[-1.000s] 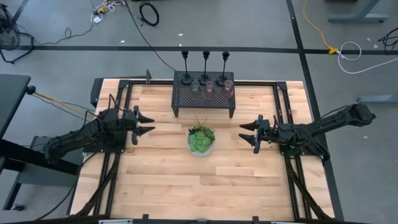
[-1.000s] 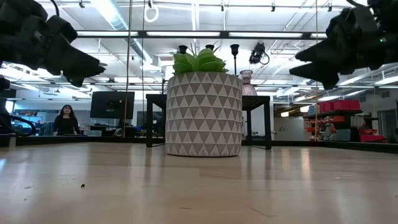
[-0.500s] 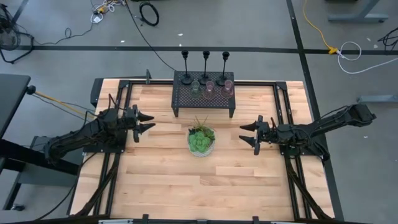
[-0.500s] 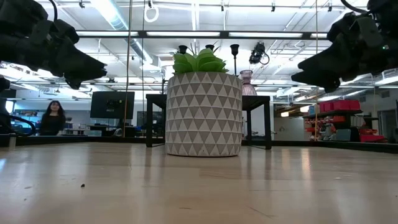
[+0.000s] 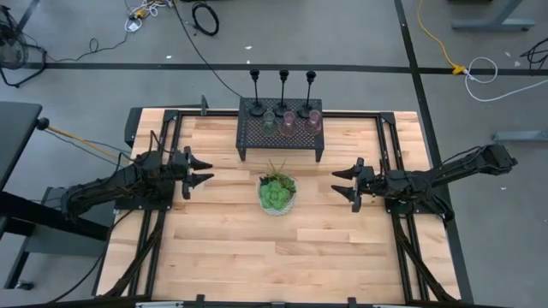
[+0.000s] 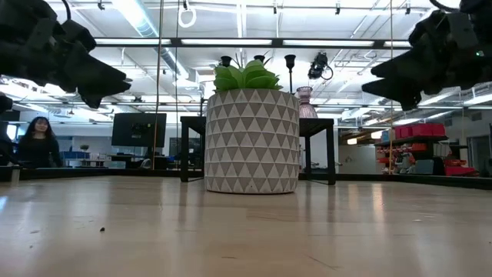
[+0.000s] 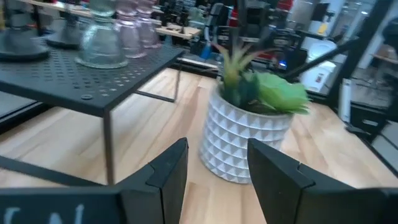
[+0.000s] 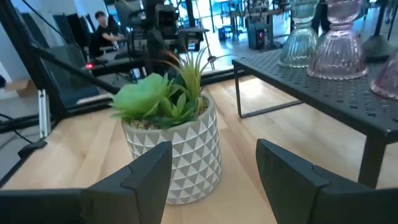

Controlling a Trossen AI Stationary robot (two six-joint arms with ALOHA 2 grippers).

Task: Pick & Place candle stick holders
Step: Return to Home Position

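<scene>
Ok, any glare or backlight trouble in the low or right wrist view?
Low view: ceiling lights backlight the left gripper and right gripper into silhouettes; the white triangle-patterned plant pot is evenly lit. Right wrist view: no glare on the pink ribbed glass cup.

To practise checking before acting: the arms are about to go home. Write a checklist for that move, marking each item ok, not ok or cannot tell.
1. Fingers of the left gripper open, empty: ok.
2. Fingers of the right gripper open, empty: ok.
3. Three black slender candlesticks upright along the back of the black mesh metal rack: ok.
4. Three small round glass cups, one greenish, two pinkish, in a row on the rack before them: ok.
5. Both grippers clear of the green leafy plant in its white patterned pot: ok.
</scene>
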